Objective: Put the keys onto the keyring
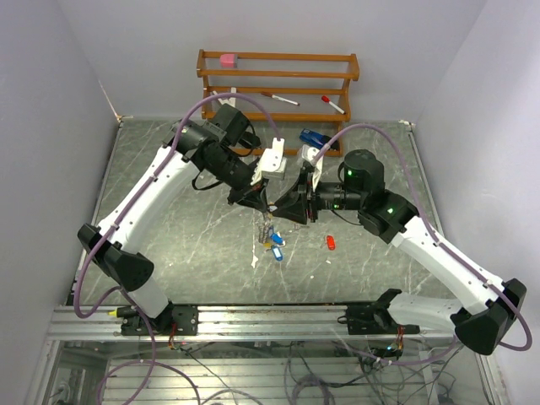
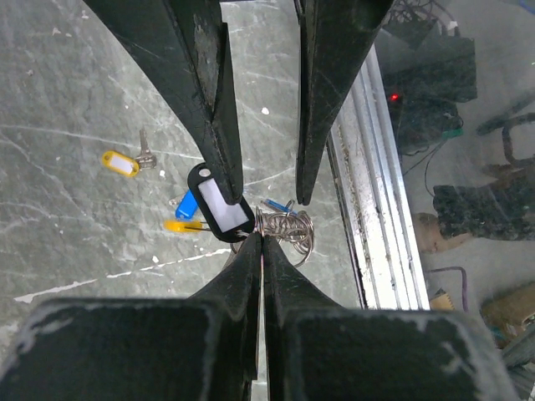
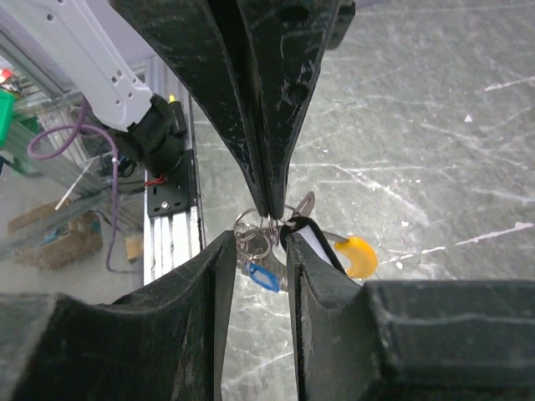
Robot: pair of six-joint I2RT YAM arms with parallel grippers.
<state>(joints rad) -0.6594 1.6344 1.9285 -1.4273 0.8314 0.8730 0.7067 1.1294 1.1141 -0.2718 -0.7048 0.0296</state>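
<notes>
No readable text, label, brand, number or sign shows in any view.

Even, soft overhead light fills all three views; the dark marbled table (image 1: 211, 253) shows faint sheen and weak shadows. Both wrist views blur their own near fingers (image 2: 209, 100), with wide-angle stretching toward the edges

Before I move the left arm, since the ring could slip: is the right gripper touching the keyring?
Not touching. The right wrist view shows the right gripper partly open around the keyring.
</notes>
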